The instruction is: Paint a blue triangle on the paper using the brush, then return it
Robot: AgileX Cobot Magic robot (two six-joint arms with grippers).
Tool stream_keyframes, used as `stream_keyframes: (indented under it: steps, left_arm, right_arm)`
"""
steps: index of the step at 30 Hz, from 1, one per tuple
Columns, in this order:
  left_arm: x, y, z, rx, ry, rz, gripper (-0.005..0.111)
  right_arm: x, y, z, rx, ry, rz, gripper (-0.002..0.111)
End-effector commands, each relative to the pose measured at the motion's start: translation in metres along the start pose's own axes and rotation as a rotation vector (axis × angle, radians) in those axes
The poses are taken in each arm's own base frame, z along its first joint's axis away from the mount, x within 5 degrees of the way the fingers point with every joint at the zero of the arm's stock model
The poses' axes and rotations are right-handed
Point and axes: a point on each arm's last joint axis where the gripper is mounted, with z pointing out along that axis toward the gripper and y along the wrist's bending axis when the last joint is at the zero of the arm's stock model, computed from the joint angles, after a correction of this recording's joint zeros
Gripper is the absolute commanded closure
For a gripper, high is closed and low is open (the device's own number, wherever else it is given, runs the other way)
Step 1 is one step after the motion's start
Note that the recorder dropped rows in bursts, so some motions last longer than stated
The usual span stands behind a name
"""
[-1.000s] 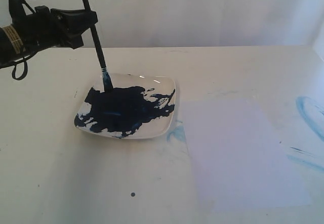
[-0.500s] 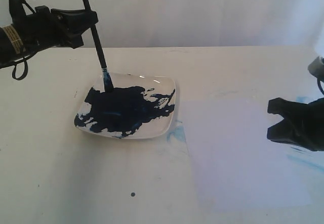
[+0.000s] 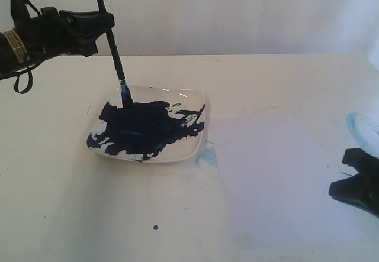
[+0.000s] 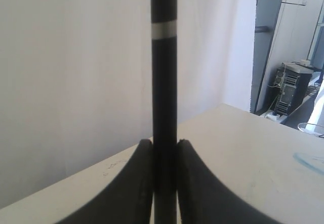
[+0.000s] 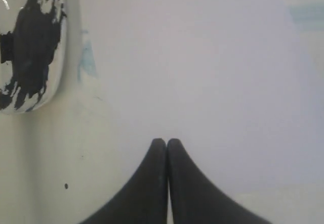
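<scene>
Loading step, read L to R. My left end effector [image 3: 105,24] sits high over the far-left bench [image 3: 266,78], jaws pinched narrow on the brush [image 3: 115,58] approx. mid-handle. The wrist view shows the black shaft squeezed between both pads, w/ the silver band [image 4: 164,30] above the grip.

Brush: long, thin, rigid, slightly tilted, bristle tip down in the dish [image 3: 192,99] at the far-left edge of the paint [image 3: 148,129].

Dish: glossy white, shallow, square w/ rounded corners.

Paint: dark navy, wet-looking, irregular blotch over most of the dish floor.

Paper [image 3: 278,173]: thin matte sheet, faintly bluish vs. the cream bench, flat, just right of the dish. No blue triangle on it yet.

Pale blue smears [image 3: 361,126] mark the bench past the paper's right edge.

My right end effector [image 5: 167,142] is lower right, near that edge, fingertips pressed together, holding nothing.

Technique (my judgement): I should wet the bristles only, not the ferrule. A light drag on the bare white rim should shed excess, since a heavy load prob. drips en route and blobs a small outline. I'd lift straight up before traversing right. W/ a mid-handle grip the tip leverage is long, so I'd press lightly or the strokes will wander. Thin paper may slide under a wet brush, so my right end effector could pin an edge.
</scene>
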Motion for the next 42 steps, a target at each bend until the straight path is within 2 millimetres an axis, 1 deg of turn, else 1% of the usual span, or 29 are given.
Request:
stream_keyframes:
  steps: [1,3,7,11,13,19,23,30,42]
  left_arm:
    - [-0.005,-0.003,-0.002,0.014,-0.018,-0.009,0.107]
    - [-0.005,-0.003,-0.002,0.014,-0.018,-0.017,0.107]
    - [-0.005,-0.003,-0.002,0.013,-0.020,-0.018,0.107]
    - [-0.005,-0.003,-0.002,0.011,-0.021,-0.017,0.107]
    - [-0.005,-0.003,-0.002,0.011,-0.021,-0.017,0.107]
    - [-0.005,-0.003,-0.002,0.011,-0.021,-0.017,0.107]
    - [-0.005,-0.003,-0.002,0.011,-0.021,-0.010,0.107]
    - [-0.005,-0.003,-0.002,0.011,-0.021,-0.003,0.107]
    - [-0.005,-0.003,-0.002,0.011,-0.021,-0.002,0.107]
  right_arm:
    - [0.012,-0.017,0.004,0.096,-0.037,0.041,0.108]
    - [0.015,-0.021,0.004,0.122,-0.042,0.054,0.108]
    - [0.014,-0.026,0.004,0.170,-0.072,0.058,0.108]
    - [0.023,-0.035,0.005,0.226,-0.088,0.097,0.108]
    - [0.022,-0.037,0.005,0.239,-0.105,0.089,0.108]
    - [0.021,-0.038,0.005,0.245,-0.119,0.095,0.108]
    - [0.021,-0.038,0.008,0.229,-0.110,0.094,0.108]
    - [0.021,-0.045,0.016,0.240,-0.079,0.120,0.108]
    - [0.022,-0.047,0.019,0.235,-0.071,0.121,0.108]
